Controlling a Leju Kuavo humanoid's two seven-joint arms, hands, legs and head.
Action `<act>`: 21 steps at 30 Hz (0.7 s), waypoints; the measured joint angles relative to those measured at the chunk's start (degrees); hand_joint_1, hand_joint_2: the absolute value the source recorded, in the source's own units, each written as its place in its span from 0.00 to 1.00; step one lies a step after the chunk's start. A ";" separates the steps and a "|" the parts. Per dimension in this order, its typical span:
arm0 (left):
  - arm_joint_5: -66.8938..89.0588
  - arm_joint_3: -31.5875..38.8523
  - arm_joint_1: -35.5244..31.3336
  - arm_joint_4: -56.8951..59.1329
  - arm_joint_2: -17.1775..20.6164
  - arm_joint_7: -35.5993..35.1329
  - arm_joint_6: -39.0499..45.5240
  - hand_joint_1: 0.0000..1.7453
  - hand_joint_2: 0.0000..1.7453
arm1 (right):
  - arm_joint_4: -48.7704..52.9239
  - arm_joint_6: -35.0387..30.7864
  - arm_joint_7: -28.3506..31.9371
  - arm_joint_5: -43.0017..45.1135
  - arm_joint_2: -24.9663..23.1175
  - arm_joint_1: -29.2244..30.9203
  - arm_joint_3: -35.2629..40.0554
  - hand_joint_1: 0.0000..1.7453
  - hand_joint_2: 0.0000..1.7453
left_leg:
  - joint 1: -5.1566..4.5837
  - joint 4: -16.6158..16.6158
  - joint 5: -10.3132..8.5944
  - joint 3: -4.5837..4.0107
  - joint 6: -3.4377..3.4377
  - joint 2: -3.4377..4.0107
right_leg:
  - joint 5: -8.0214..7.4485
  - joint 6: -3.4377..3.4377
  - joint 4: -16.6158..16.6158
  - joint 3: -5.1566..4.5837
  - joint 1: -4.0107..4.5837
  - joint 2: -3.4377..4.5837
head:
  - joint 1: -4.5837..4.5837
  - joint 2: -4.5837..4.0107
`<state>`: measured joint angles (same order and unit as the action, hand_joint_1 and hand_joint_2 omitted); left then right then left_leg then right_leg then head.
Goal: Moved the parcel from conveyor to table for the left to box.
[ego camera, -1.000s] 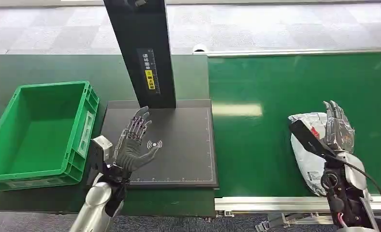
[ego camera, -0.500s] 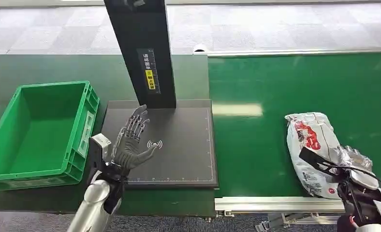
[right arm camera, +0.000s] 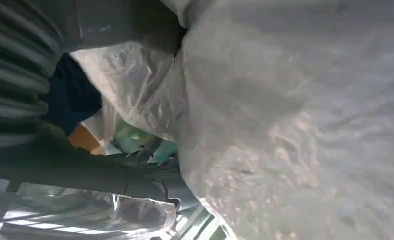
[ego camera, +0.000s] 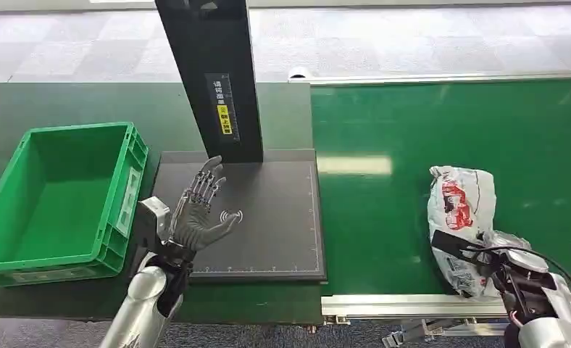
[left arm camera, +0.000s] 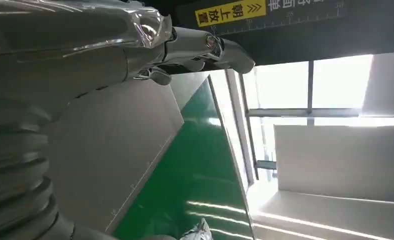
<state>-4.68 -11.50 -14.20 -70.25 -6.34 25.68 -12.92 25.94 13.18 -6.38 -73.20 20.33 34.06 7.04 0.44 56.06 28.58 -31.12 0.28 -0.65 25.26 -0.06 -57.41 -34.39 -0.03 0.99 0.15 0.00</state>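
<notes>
Parcel (ego camera: pixel 460 221): white crinkled plastic bag with red print, lying on the green conveyor belt (ego camera: pixel 442 138) at lower right of the head frame, near the belt's front metal rail (ego camera: pixel 413 304).

Surface/room: dark green table (ego camera: pixel 72 101) takes the left half of the frame, conveyor the right half. Grey tiled floor (ego camera: pixel 413 36) across the top. Black scan pad (ego camera: pixel 268 217) sits at center, with a black post (ego camera: pixel 214 72) rising from its far edge; post carries a yellow label. Green plastic crate (ego camera: pixel 58 196) at left, just beside the pad.

Right hand (ego camera: pixel 511 250): at the parcel's near end, lower right corner of the frame, touching the bag. Right wrist view has the bag's film (right arm camera: pixel 295 125) pressed close against the camera, with the hand's ribbed cover (right arm camera: pixel 20 60) on the left side of that picture. Fingers are mostly hidden by the bag and wrist hardware, so I cannot tell whether they have closed on the parcel or are merely lying against it.

Left hand (ego camera: pixel 199 210): above the scan pad, lower center-left, palm facing inward, fingers spread and extended toward the post, nothing held. Well apart from the parcel. Left wrist view shows its thumb (left arm camera: pixel 205 47) stretched out over the pad with the green belt beyond.
</notes>
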 measured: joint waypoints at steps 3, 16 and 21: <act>0.07 0.24 0.03 0.04 0.02 0.22 0.00 0.00 1.00 | -0.57 0.66 4.66 1.03 -1.05 0.99 1.14 1.00 1.00 | 0.00 0.00 0.00 0.09 0.00 0.01 | -0.01 0.00 0.00 0.07 0.00 0.02 | 0.02 0.00; -0.22 1.79 0.91 -0.61 0.55 1.22 -0.04 0.00 1.00 | -0.72 -3.82 12.87 7.49 -3.95 2.45 4.83 1.00 1.00 | 0.03 -0.01 -0.01 0.07 0.01 -0.03 | 0.00 0.00 -0.01 0.10 0.03 -0.01 | 0.04 0.00; -0.46 2.36 2.26 -2.19 0.94 1.42 0.46 0.00 1.00 | 2.87 -17.94 16.70 13.78 -5.66 2.38 5.38 1.00 1.00 | 0.03 -0.01 -0.02 0.03 0.01 -0.10 | 0.00 0.01 -0.01 0.08 0.03 -0.11 | 0.02 0.00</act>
<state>-5.14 -9.14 -11.93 -72.44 -5.40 27.10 -12.46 28.81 -4.76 10.32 -59.42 14.66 36.45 12.41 0.47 56.05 28.56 -31.09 0.30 -0.75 25.26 -0.05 -57.43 -34.31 -0.01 0.88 0.18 0.00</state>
